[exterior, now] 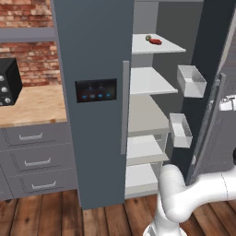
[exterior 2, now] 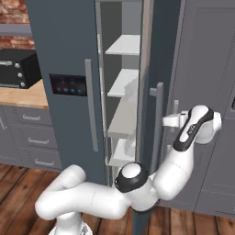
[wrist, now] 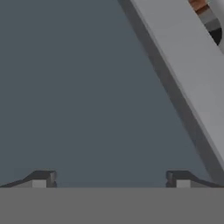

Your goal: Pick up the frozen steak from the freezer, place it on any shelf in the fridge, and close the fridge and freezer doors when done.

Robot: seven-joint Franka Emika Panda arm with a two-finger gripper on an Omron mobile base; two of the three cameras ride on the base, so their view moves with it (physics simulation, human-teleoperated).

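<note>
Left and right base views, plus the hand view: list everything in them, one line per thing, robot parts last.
frozen steak: one, dark red, top shelf of the open compartment
olive-brown ball: one, beside the steak on the same shelf
shelves: several, pale grey, stacked in the open compartment
door bins: two, white, on the inside of the open door
closed door: one, slate grey, with a black panel of blue lights and a long light-grey handle
open door handle: one, grey, vertical
toaster oven: one, black, on the wooden counter
drawers: three, grey, below the counter
brick wall: red, behind the counter
arm: white, reaching toward the open door
fingers: two, dark, apart, facing the grey door
</note>
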